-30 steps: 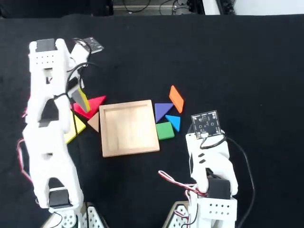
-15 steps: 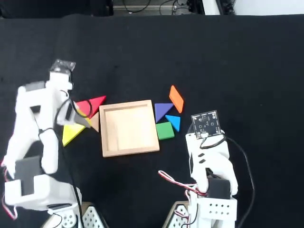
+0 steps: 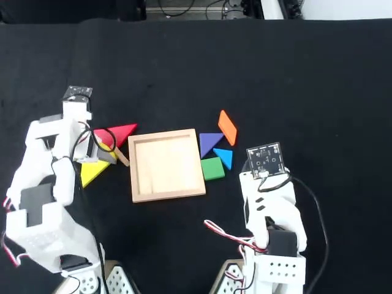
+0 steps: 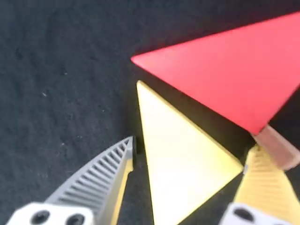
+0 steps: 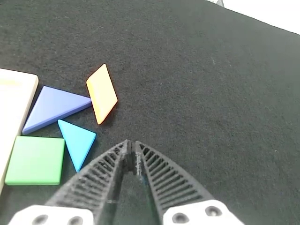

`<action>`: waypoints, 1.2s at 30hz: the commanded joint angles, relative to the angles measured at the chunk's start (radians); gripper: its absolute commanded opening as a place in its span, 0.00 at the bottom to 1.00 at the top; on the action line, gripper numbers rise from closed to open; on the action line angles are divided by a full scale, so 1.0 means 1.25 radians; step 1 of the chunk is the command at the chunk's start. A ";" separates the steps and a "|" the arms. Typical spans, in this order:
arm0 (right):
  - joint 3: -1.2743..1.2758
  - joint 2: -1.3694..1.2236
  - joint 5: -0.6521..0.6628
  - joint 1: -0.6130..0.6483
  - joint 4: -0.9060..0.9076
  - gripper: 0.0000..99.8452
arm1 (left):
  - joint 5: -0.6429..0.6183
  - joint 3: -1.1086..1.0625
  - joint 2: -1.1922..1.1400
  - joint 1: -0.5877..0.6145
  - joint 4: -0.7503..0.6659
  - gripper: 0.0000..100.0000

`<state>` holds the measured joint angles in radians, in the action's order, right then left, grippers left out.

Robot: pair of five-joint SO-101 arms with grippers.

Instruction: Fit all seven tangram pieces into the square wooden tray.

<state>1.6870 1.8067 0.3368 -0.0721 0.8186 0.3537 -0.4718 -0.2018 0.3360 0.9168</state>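
Straddling the yellow triangle point(image 4: 183, 168), just left of the empty wooden tray point(image 3: 166, 133) in the high view, the left gripper point(image 4: 190, 150) has its jaws spread, one either side. The right gripper point(image 5: 131, 146), jaws pressed together, hangs near the blue triangle point(image 5: 77, 140). Seemingly the first pick; next, the jaws must close squarely and lift.

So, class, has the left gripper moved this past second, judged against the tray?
Yes. Against the tray, the left gripper drew back toward its base, from level with the far edge to nearer the middle.
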 commanded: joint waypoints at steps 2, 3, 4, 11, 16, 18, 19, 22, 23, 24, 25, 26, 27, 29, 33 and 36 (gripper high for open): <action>-0.001 0.025 -0.004 -0.010 0.002 0.01 | -0.006 0.095 -0.029 0.009 0.038 0.36; -0.001 0.025 -0.004 -0.010 0.002 0.01 | -0.002 0.095 -0.027 0.009 0.043 0.36; -0.001 0.025 -0.004 -0.010 0.002 0.01 | -0.001 0.093 -0.025 0.009 0.044 0.36; -0.001 0.025 -0.004 -0.010 0.002 0.01 | -0.005 0.048 -0.021 0.002 0.044 0.36; -0.001 0.025 -0.004 -0.010 0.002 0.01 | -0.001 0.048 -0.021 0.002 0.044 0.37; -0.001 0.025 -0.004 -0.010 0.002 0.01 | 0.000 0.050 -0.020 -0.001 0.049 0.37; -0.001 0.025 -0.004 -0.010 0.002 0.01 | 0.004 0.050 -0.016 -0.006 0.064 0.37; -0.001 0.025 -0.004 -0.010 0.002 0.01 | 0.009 0.042 0.012 -0.019 0.088 0.37; -0.001 0.025 -0.004 -0.010 0.002 0.01 | 0.009 0.040 0.025 -0.019 0.088 0.37; -0.001 0.025 -0.004 -0.010 0.002 0.01 | 0.005 0.037 0.036 -0.017 0.082 0.37; -0.001 0.025 -0.004 -0.010 0.002 0.01 | 0.001 0.037 0.042 -0.014 0.082 0.37; -0.001 0.025 -0.004 -0.010 0.002 0.01 | 0.002 0.036 0.047 -0.014 0.086 0.37; -0.001 0.025 -0.004 -0.010 0.002 0.01 | 0.002 0.031 0.050 -0.014 0.087 0.37; -0.001 0.025 -0.004 -0.010 0.002 0.01 | 0.002 0.020 0.052 -0.019 0.080 0.36; -0.001 0.025 -0.004 -0.010 0.002 0.01 | 0.000 -0.003 0.050 -0.020 0.028 0.36; -0.001 0.025 -0.004 -0.010 0.004 0.01 | 0.000 -0.015 0.050 -0.020 0.022 0.36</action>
<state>1.6870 1.8067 0.3368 -0.0721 0.8186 0.3521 -0.4826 -0.1772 0.3253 0.9674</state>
